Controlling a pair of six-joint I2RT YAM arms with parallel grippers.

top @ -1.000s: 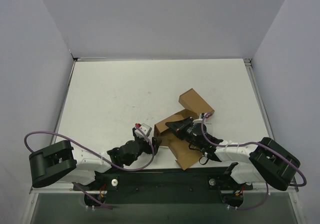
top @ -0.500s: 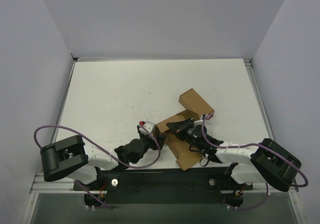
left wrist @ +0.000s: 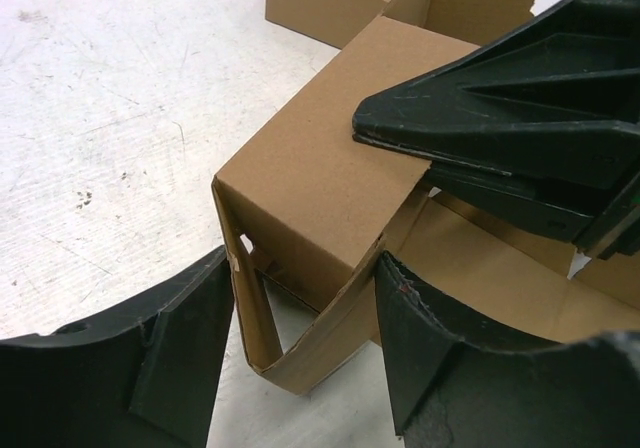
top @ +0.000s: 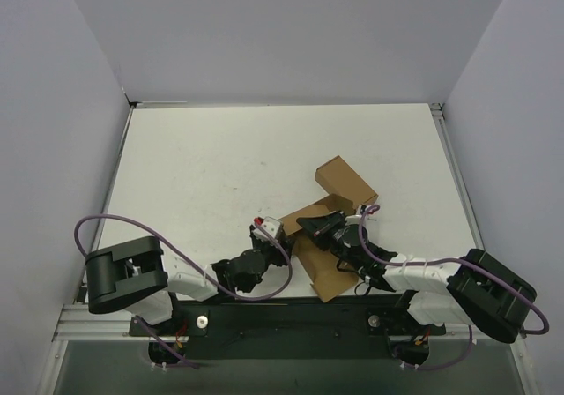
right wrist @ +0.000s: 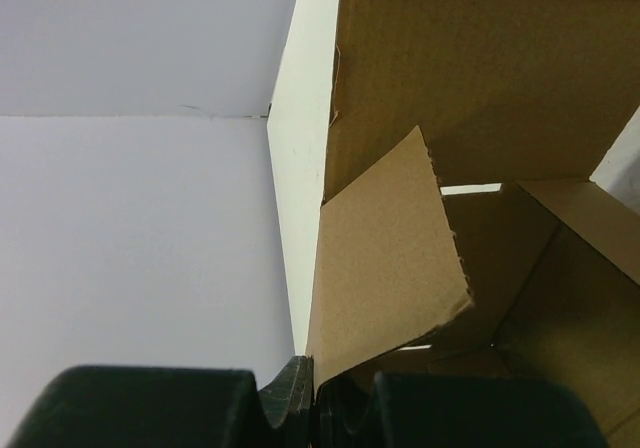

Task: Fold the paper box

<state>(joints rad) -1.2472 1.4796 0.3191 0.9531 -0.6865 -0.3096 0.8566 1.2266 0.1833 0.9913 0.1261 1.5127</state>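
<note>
The paper box is a half-formed brown kraft carton with loose flaps near the table's front centre. My right gripper is shut on one upright wall of it; in the right wrist view the panel runs down between the closed fingers. My left gripper is open at the box's left corner. In the left wrist view its two fingers straddle a bent side flap under the box corner, close to it on both sides. The right gripper's black fingers press on the box from the right.
White table with grey walls on three sides. A long flap of the box sticks out toward the back right, another lies toward the front edge. Both arm bases sit at the near edge.
My left arm has moved right and forward, bringing its open gripper up to the box's left corner. The right gripper still holds the box, shifted slightly.
</note>
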